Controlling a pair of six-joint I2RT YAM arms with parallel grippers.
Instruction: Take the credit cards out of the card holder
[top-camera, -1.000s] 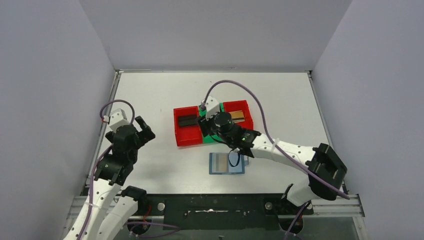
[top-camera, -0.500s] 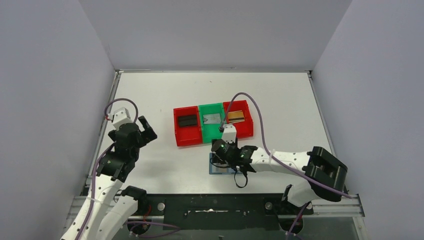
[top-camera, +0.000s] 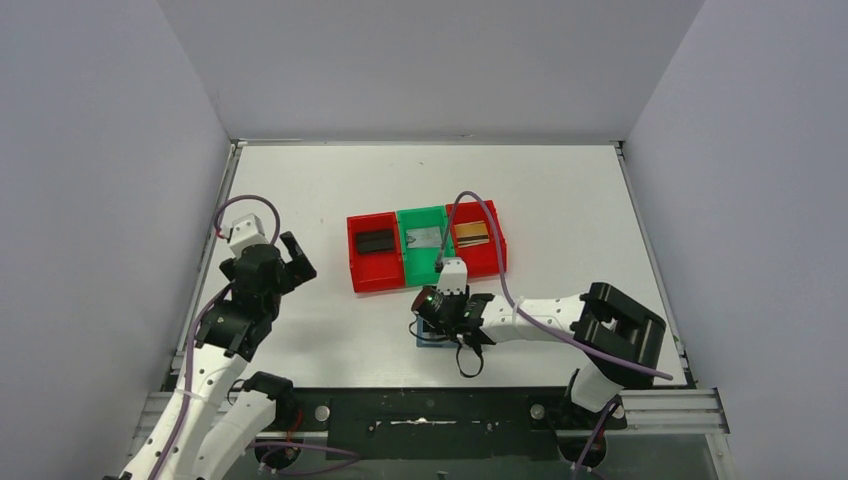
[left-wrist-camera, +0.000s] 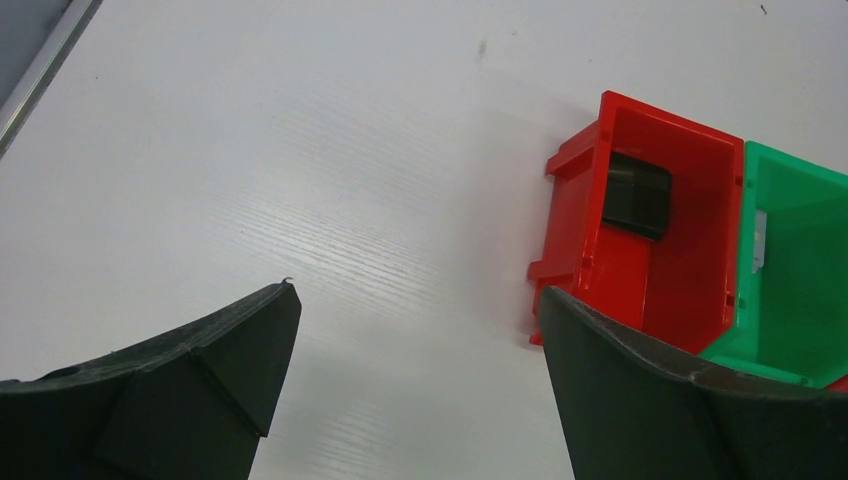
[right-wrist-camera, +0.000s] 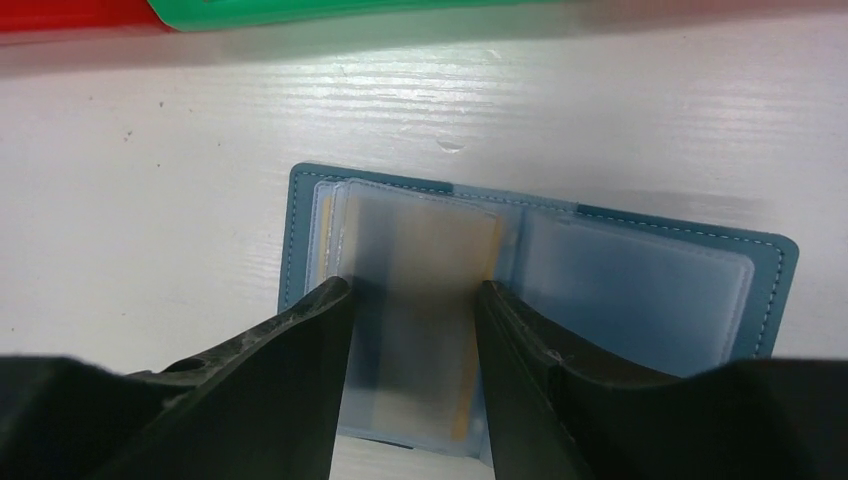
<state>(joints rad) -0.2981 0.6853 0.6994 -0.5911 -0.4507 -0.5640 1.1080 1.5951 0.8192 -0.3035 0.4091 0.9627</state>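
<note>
**A:** ok so what does the card holder (right-wrist-camera: 640, 285) look like?

**B:** Small teal book-fold wallet, lying open and flat on the white table (top-camera: 330, 190). It has pale, see-through pockets inside. There's a gold-ish card (right-wrist-camera: 420, 260) showing through the left pocket, and I can't make out anything in the right one.

**A:** and where is it compared to the grippers?

**B:** It's just near of the red and green bins (top-camera: 362, 272), right under the right gripper (right-wrist-camera: 412, 290). The fingers are partway apart, one on each side of that left pocket. Can't tell if they're actually pinching it or just resting there.

**A:** left one?

**B:** The left gripper (left-wrist-camera: 415, 300) is well off to the left over bare table, spread wide with nothing in it.

**A:** other cards?

**B:** A black card (top-camera: 375, 241), a silver card (top-camera: 424, 237) and a gold-brown card (top-camera: 472, 233), one in each bin.
</note>
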